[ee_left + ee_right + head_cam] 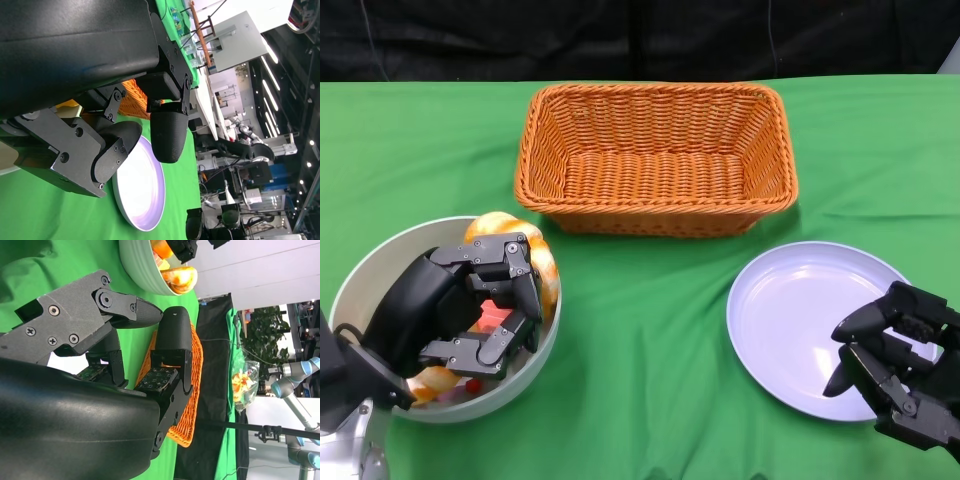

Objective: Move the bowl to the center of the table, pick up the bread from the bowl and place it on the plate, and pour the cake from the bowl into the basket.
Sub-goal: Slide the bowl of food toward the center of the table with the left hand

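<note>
Head view: left hand [470,310] curled inside bowl [365,262] over bread [515,235]

the basket [657,158] is placed at upper centre, the bowl [360,275] at lower left, the plate [790,315] at lower right.

Bright, even overhead light, soft shadows under the basket [657,158], pale sheen on the plate [800,310], sharp focus throughout.

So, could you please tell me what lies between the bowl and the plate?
Only bare green tablecloth separates the bowl from the plate, as the head view shows.
</note>
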Controlling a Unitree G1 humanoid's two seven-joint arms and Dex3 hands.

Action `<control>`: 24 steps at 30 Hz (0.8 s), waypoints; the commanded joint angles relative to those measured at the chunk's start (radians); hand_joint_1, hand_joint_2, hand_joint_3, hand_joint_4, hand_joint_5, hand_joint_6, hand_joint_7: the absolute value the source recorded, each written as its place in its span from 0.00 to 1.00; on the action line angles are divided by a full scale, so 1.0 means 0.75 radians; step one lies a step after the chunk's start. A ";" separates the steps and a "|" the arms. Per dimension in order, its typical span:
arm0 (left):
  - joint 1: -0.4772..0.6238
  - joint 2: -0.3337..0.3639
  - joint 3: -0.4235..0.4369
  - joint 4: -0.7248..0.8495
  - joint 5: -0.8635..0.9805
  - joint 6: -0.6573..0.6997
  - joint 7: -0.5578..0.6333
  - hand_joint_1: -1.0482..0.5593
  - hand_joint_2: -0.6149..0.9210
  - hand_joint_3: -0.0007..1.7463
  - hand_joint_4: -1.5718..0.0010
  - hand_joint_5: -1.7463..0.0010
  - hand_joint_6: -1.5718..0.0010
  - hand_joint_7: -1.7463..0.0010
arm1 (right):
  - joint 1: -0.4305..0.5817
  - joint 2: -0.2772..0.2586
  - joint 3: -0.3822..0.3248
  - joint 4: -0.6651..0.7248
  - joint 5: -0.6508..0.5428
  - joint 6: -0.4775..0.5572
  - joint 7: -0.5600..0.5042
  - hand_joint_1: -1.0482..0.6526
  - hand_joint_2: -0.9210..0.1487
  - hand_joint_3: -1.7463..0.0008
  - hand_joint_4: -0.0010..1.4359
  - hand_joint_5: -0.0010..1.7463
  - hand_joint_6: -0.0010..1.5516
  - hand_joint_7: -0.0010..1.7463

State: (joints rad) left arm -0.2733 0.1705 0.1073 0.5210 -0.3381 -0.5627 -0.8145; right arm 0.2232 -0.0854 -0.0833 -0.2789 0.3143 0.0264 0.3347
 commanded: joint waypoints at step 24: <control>-0.031 0.050 0.107 -0.075 -0.157 0.080 -0.014 0.64 0.79 0.65 0.51 0.00 0.51 0.21 | -0.022 0.000 0.001 0.060 -0.022 -0.092 0.004 0.54 0.26 0.56 0.51 0.83 0.51 0.62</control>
State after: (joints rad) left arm -0.2854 0.1785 0.1668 0.4986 -0.4286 -0.5235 -0.8196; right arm 0.2075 -0.0837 -0.0767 -0.2385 0.2986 -0.0279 0.3445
